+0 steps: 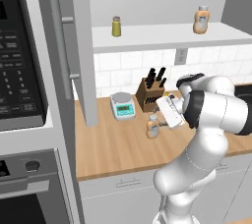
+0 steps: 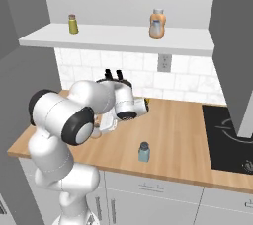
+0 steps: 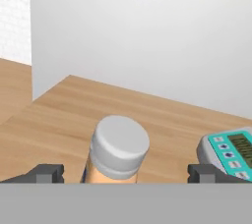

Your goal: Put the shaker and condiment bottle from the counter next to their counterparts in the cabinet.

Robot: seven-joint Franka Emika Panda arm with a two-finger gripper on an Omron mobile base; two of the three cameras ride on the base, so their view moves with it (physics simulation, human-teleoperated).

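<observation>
Gripper (image 3: 126,173) wide apart, fingertips (image 3: 47,173) at 9 and 3 o'clock of the bottle (image 3: 119,149), not yet clamped; bottle upright on counter (image 1: 113,144), just beside scale (image 3: 230,152). Risk: cap-only grip, so could slip or tip when lifted twd cabinet (image 1: 162,35). Shaker (image 2: 144,152) well apart, near counter edge.

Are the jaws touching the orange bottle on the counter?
Apart. In the hand view, the bottle stands between the open gripper, with counter visible on each side.
</observation>
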